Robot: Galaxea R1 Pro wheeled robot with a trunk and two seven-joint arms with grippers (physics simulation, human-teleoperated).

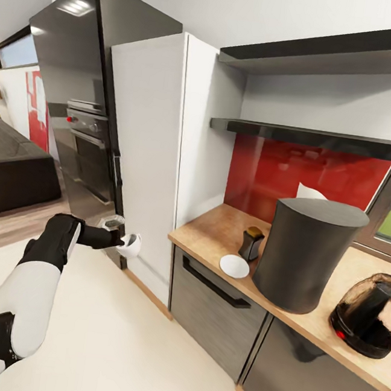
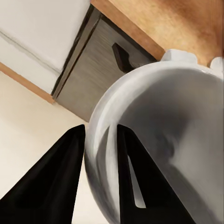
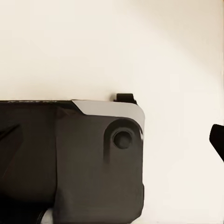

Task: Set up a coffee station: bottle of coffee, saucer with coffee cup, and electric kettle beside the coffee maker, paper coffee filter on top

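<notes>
My left gripper (image 1: 123,239) is shut on the rim of the white coffee cup (image 1: 131,245), held in the air in front of the tall white cabinet, left of the countertop (image 1: 215,227). In the left wrist view one finger (image 2: 133,182) is inside the cup (image 2: 182,135) and the other outside. The dark-grey coffee maker (image 1: 305,259) stands on the countertop, and the white paper coffee filter (image 1: 308,192) pokes up at the far edge of its top. The bottle of coffee (image 1: 252,243) and the bare saucer (image 1: 234,266) sit to its left, the electric kettle (image 1: 369,313) to its right. The kitchen shelf (image 1: 311,137) is bare.
A tall white cabinet (image 1: 148,154) stands beside the countertop's left end, with a black oven tower (image 1: 87,104) further left. Grey cabinet fronts with a black handle (image 1: 212,285) sit under the worktop. The right wrist view looks down on the robot's dark base (image 3: 70,158) and pale floor (image 3: 116,46).
</notes>
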